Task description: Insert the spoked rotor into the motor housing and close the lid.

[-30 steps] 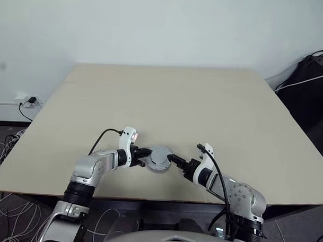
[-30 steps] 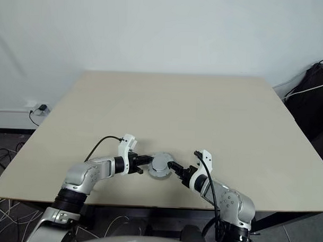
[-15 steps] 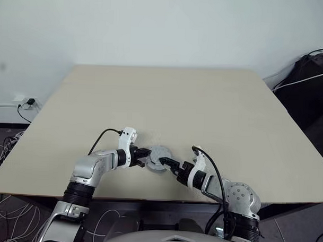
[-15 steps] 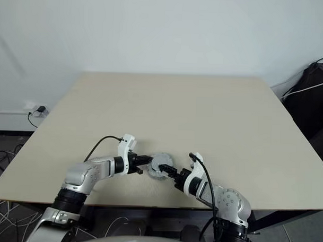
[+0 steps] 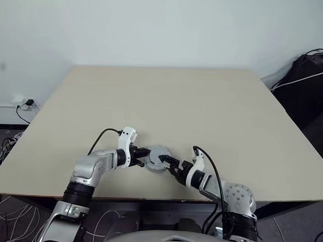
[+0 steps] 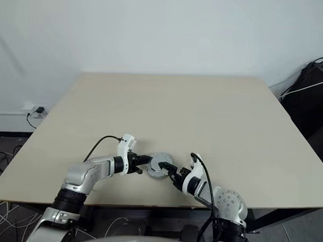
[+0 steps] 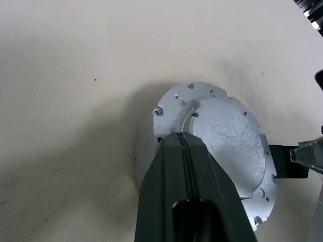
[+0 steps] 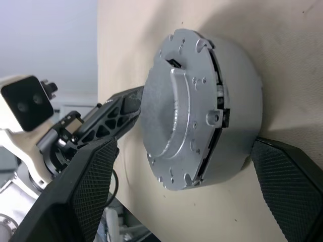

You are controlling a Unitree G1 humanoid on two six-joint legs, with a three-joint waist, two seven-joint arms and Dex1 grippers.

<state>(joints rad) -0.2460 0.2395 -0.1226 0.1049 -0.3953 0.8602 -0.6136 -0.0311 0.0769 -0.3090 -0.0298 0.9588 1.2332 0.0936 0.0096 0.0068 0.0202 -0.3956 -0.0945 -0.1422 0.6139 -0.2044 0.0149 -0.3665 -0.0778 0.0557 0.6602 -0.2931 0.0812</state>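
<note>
Compared with 1 second ago, the right gripper has swung inward and rolled, and its 2 fingers now stand wide apart on both sides of the motor housing. The left gripper, fingers pressed together, rests its tip on the lid, which already sits on the housing directly ahead of it. A thin seam is visible under the lid, so closing evenly on the housing wall while the left tip presses down seems the best way.

the closed lid hides whatever sits inside the housing; the left gripper covers part of the lid's face.
</note>
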